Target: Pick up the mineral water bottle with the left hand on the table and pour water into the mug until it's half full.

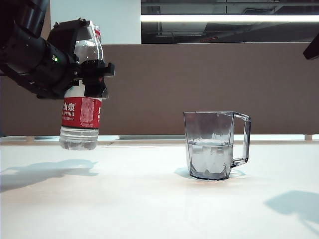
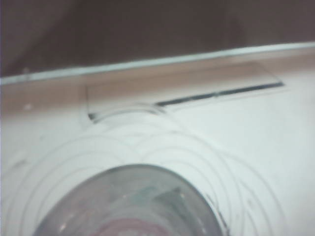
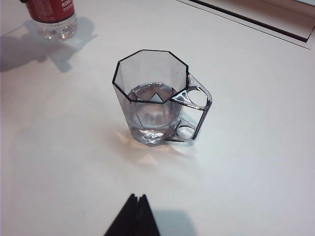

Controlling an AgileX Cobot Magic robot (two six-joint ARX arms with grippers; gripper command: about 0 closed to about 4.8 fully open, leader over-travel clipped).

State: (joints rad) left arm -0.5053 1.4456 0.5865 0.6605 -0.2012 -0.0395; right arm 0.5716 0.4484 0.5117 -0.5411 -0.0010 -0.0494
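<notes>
Glossy white table [image 1: 124, 199], mug [image 1: 212, 145] upright

The left arm [image 1: 35, 59] is seen in the exterior view as a bulky, matte black, rounded housing, on which a small green light is lit. The left claw [image 1: 94, 74] is formed of blocky black parts. The right claw [image 3: 133, 219] is shown in its wrist view as two black fingertips pressed together into a point.
</notes>
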